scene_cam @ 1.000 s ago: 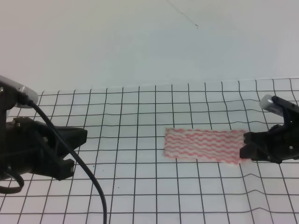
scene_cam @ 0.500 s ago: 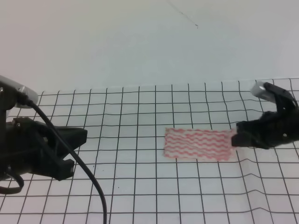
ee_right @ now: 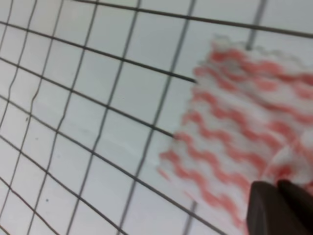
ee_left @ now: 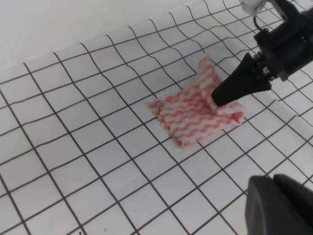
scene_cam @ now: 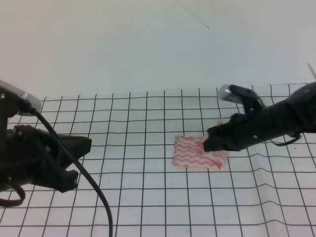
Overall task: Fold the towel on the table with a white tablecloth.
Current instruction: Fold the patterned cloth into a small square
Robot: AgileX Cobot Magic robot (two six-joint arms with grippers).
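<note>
The towel (scene_cam: pixel 195 154), pink-red and white wavy stripes, lies on the table's white tablecloth (scene_cam: pixel 148 197) with black grid lines, right of centre. My right gripper (scene_cam: pixel 210 144) is shut on the towel's right edge and holds it lifted over the towel's middle, so the cloth is doubled over on that side. The left wrist view shows the fold (ee_left: pixel 195 115) and the right gripper (ee_left: pixel 215 100) above it. The right wrist view shows the towel (ee_right: pixel 230 122) close under the fingers (ee_right: pixel 266 205). My left gripper (scene_cam: pixel 89 144) hovers at the far left, well away from the towel, with its jaws together and empty.
A black cable (scene_cam: pixel 94 187) runs from the left arm down across the front left of the table. A plain white wall (scene_cam: pixel 148 44) stands behind the table. The tablecloth has wrinkles at the right (scene_cam: pixel 276 182).
My right gripper has moved left and slightly up with the towel's right edge, drawing it over the rest of the towel. The left arm has not moved.
</note>
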